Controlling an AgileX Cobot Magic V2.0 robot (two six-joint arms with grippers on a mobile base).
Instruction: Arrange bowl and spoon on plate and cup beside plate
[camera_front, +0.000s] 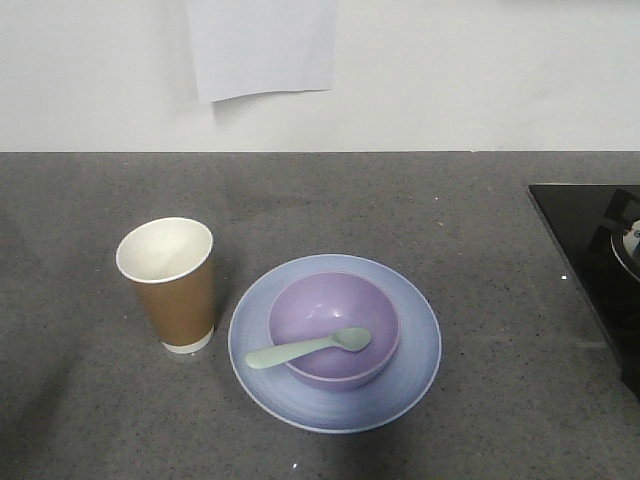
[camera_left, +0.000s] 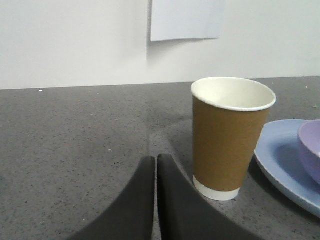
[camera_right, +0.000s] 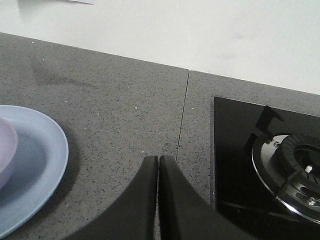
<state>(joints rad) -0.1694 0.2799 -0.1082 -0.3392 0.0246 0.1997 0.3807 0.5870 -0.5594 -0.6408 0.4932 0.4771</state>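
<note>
**Q:** Front-facing view first: how far along does the table setting look?

**A:** It looks finished, as far as I can judge. The plate (camera_front: 334, 343) sits on the grey counter (camera_front: 90, 420). The bowl (camera_front: 334, 330) stands upright in the middle of the plate. The spoon (camera_front: 308, 348) lies across the bowl, its head inside and its handle resting over the bowl's rim, pointing toward the cup (camera_front: 168, 284). The cup stands upright just beside the plate, not touching it.

**Q:** What about the grippers?

**A:** The left gripper (camera_left: 156, 165) hovers near the cup, on the side away from the plate, its jaws pressed together and empty. The right gripper (camera_right: 158, 165) is on the plate's opposite side, jaws likewise together, gripping nothing.

**Q:** Anything else around, or in the way?

**A:** A black stove (camera_front: 590, 270) with a burner (camera_right: 295, 175) sits well apart from the plate, beyond the right gripper. A sheet of paper (camera_front: 262, 45) hangs on the wall behind. Nothing blocks the setting.
</note>
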